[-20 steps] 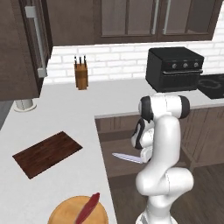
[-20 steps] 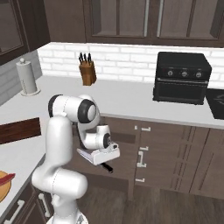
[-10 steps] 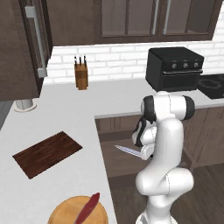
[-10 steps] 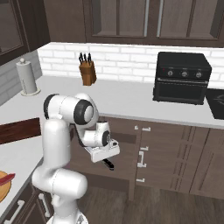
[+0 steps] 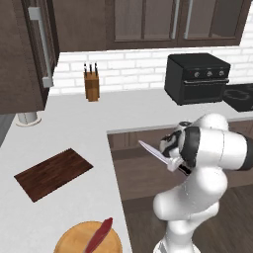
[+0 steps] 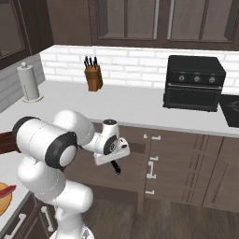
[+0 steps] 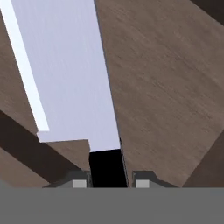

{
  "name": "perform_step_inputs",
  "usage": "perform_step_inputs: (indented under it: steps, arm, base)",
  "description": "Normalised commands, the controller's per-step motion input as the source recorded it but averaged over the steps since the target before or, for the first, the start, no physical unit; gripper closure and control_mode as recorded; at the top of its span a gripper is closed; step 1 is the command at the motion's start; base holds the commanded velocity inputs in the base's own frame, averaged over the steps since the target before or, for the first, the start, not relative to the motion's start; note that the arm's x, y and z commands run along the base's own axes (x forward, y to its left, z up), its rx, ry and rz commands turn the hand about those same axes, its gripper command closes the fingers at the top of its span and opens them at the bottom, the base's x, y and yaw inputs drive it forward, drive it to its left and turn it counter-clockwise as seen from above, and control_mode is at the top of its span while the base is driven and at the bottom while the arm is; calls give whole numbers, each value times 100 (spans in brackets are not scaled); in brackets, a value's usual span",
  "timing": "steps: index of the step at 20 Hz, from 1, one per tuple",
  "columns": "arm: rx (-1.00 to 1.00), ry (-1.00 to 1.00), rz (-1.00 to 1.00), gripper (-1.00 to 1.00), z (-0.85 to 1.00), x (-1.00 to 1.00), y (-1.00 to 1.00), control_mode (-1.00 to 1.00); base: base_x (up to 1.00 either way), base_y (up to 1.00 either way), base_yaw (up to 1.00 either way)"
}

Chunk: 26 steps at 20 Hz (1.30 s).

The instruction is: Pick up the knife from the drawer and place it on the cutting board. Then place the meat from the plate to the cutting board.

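The kitchen knife with silver blade and slim black handle (image 5: pixel 157 154) is clamped by its handle in the claw (image 7: pixel 108 178), raised above the open dark brown wooden drawer (image 5: pixel 148 168), blade angled toward the dark reddish-brown rectangular cutting board (image 5: pixel 53 173) on the white surface (image 5: pixel 74 133), presumably for carrying across.

We fold our white arm tightly over the open space beside the base, the big shoulder and elbow joints bulging above a curved lower link. Our forearm bends back toward the body, so the wrist sits low and close in. In the left base view our gripper (image 5: pixel 174 163) is tucked against the dark joint band, its hand turned sideways. In the right base view the gripper (image 6: pixel 113 162) points downward from the white hand. In the hand view our two fingertips (image 7: pixel 79 180) stand close together, clamped on the knife (image 7: pixel 74 83) by its black handle.
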Motion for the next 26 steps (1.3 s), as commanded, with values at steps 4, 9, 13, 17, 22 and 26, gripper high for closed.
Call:
perform_step_inputs:
  steps: [4,9,13,17,22,26]
  arm:
    - [0,-19,-5,100,100,-46,0,-100]
    - [-3,-10,-1,100,100,-29,1,-100]
    - [-2,-5,1,100,94,-23,-9,-100]
    - [0,0,3,100,44,0,-11,-100]
    - [0,0,0,100,0,0,0,-100]
    - [0,0,0,100,0,0,0,-100]
  base:
    - [0,0,0]
    - [0,0,0]
    - [0,0,0]
    - [0,0,0]
    - [0,0,0]
    - [0,0,0]
